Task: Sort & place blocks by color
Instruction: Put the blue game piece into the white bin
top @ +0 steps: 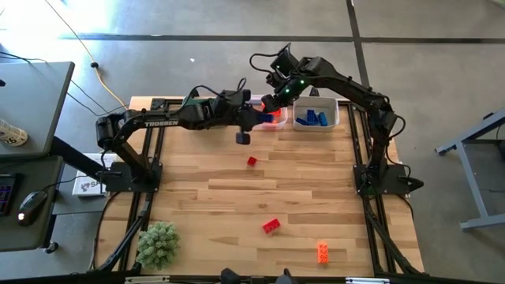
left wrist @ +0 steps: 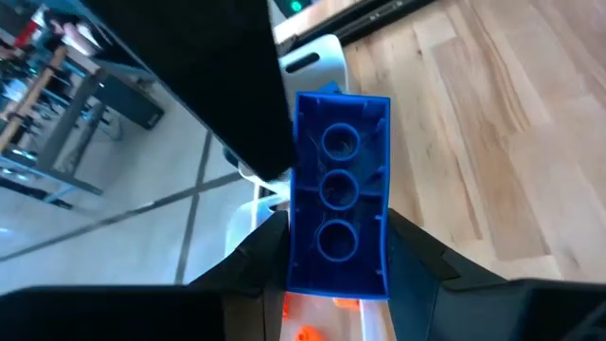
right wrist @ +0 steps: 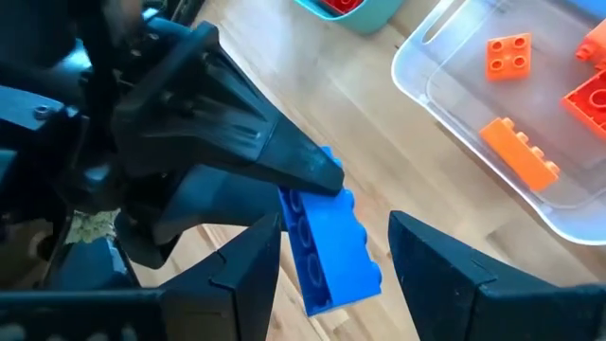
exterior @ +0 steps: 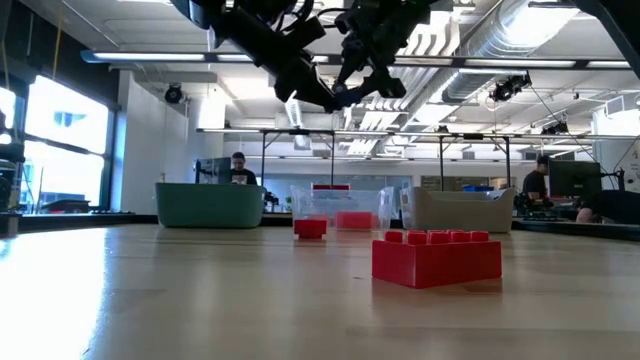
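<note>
Red brick [exterior: 436, 257] sits closest in the low view, both arms high behind it. From above, the left gripper [top: 254, 118] meets the right gripper [top: 278, 99] near the bins. Left wrist view: fingers clamped on a blue brick [left wrist: 338, 196], long axis running out past the tips. Right wrist view: the blue brick lies between the right's spread, empty fingers [right wrist: 248, 260]. Looks like a handover; close squarely across it before the left lets go.
</note>
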`<state>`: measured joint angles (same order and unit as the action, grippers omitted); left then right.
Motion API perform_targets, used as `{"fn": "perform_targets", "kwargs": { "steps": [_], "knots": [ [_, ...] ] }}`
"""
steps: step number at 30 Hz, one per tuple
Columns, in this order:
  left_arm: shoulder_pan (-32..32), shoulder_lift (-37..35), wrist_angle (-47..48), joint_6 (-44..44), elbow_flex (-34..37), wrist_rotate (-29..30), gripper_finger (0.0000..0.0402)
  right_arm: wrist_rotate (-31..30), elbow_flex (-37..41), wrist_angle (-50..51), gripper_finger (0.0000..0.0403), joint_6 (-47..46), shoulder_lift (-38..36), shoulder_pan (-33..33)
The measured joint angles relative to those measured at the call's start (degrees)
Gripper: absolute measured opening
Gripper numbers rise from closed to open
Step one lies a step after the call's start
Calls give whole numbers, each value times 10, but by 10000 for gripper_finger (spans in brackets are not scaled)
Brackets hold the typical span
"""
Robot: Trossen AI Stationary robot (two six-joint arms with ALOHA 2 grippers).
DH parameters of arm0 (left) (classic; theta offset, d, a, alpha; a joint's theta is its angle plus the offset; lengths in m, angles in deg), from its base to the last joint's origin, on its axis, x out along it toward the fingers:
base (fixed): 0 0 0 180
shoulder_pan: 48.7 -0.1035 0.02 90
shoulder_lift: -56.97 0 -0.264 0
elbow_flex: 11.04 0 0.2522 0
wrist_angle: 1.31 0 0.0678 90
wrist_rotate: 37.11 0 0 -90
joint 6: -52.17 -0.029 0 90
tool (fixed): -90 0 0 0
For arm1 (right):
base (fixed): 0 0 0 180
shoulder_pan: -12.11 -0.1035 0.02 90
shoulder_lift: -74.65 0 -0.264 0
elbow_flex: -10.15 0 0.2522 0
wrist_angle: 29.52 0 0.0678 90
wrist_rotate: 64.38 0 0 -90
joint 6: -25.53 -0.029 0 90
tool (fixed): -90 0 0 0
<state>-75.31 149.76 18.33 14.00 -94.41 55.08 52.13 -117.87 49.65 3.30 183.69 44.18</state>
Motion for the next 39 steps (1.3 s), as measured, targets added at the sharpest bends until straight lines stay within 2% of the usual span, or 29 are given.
{"fn": "perform_targets", "kwargs": {
  "steps": [10,13,19,23,31,35,39],
  "knots": [
    [0,0,-56,-15,0,36,106,-4,0,15,182,4,0,0],
    [0,0,-56,-15,0,36,106,-12,0,15,158,6,0,0],
    [0,1,-55,-19,0,36,106,-10,0,13,73,13,-1,0],
    [0,1,-55,-19,0,42,107,-15,0,12,72,17,-1,-1],
    [0,0,-64,-9,-1,44,206,-73,0,21,72,17,1,-1],
    [0,0,-62,7,-1,61,226,-119,0,56,72,27,1,2],
    [0,0,-59,7,-1,82,232,-194,0,97,72,33,1,10]
  ]
}}
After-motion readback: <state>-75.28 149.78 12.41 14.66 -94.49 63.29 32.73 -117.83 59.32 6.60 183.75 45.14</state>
